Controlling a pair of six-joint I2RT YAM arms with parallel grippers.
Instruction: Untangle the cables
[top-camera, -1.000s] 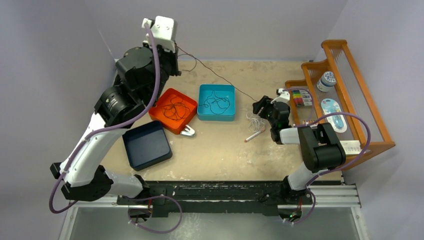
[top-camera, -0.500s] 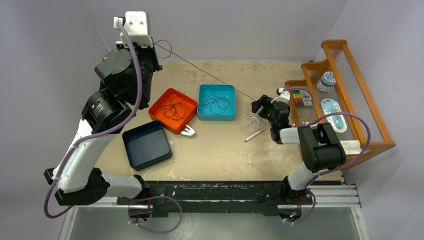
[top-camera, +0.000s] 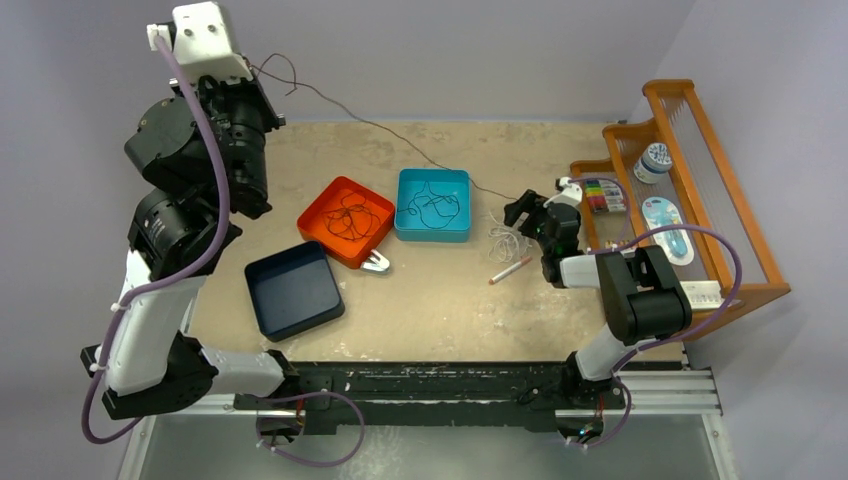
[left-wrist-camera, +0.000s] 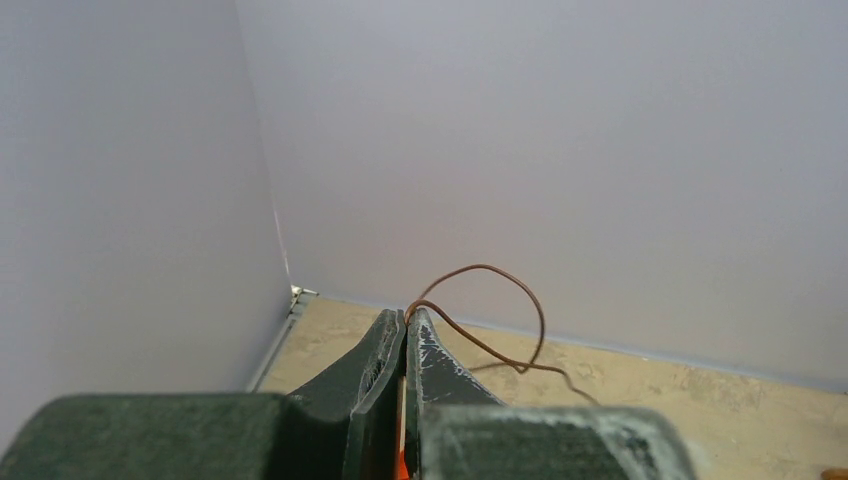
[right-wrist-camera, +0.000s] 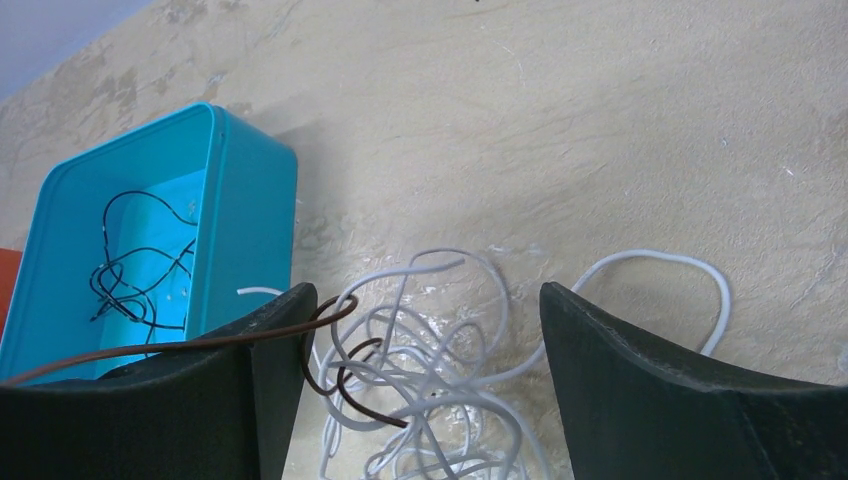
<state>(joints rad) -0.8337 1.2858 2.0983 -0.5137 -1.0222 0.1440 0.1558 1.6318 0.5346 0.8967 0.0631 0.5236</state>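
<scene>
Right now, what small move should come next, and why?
Probably pull the brown cable away to the left, gently. The left fingers are shut on it, while its curled end lies hooked in the white bundle between the open right fingers, so a slow pull may slide it free.

The left gripper (left-wrist-camera: 406, 318) has swung up and leftward, away from the teal tray (top-camera: 433, 234). A second ago it hung just beyond the tray's far left corner; it is now well apart from it. The brown cable (top-camera: 380, 127) pinched in its closed jaws trails out with it in a longer line behind the tray's far edge. To the tray's right, the right gripper (right-wrist-camera: 423, 292) spreads its jaws wider than before.
</scene>
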